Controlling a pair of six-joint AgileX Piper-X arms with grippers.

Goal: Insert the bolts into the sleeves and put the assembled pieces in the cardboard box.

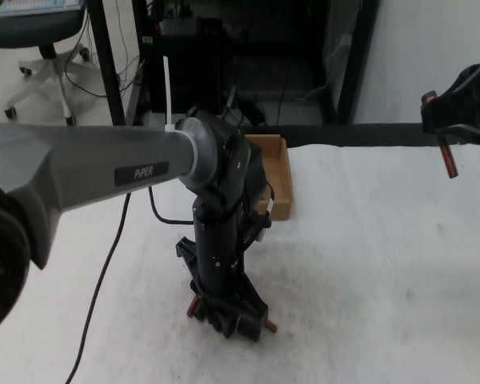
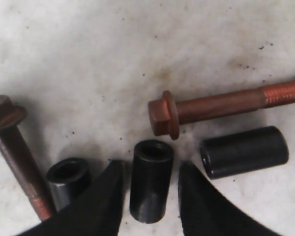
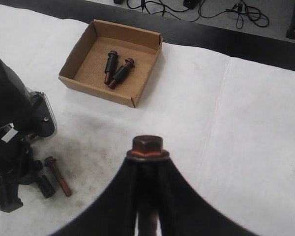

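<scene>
The left gripper [image 2: 151, 169] sits low over the white cloth [image 2: 113, 54], released, its fingers either side of a black sleeve [image 2: 150, 184]. A loose copper bolt [image 2: 221, 104] lies just beside it. The right gripper [image 3: 147, 162], raised well apart, clenches another bolt [image 3: 147, 147]. Two assembled pieces [image 3: 117, 69] lie in the cardboard box [image 3: 98, 91].
</scene>
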